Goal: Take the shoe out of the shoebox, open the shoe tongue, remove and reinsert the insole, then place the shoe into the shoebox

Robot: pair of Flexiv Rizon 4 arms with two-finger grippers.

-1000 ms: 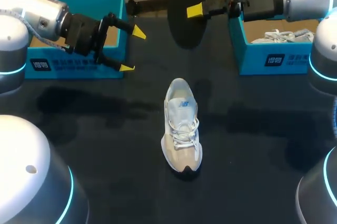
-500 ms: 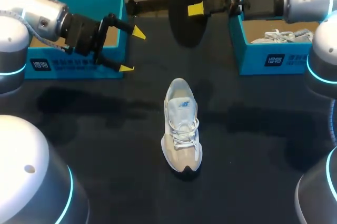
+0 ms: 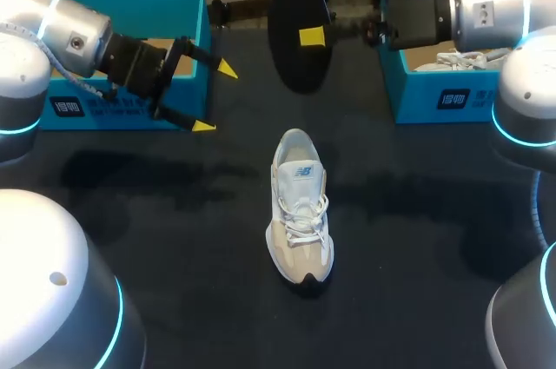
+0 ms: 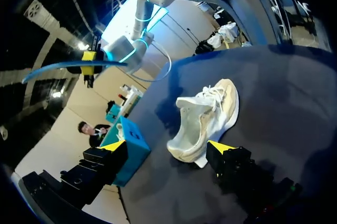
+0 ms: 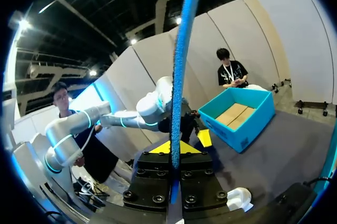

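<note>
Two tools, one load. In the right tool [image 3: 311, 36], jaws pressed on both faces of the insole [image 3: 295, 13], held aloft with its long axis roughly upright, over the far side of the bench [image 3: 174, 239] between the left box [image 3: 130, 113] and the right box [image 3: 434, 100]. At the left tool [image 3: 215, 97], jaws spread wide, nothing gripped, hovering just off the left box's near corner. Below the insole and nearer the robot, well apart from it: the shoe [image 3: 300, 204], upright on its sole mid-bench, long axis running far to near, heel toward the insole, toe toward the robot. Likely next, reinsertion: calls for lowering the insole and tipping it into line with that axis, through the collar. Left tool free to steady the heel.
</note>
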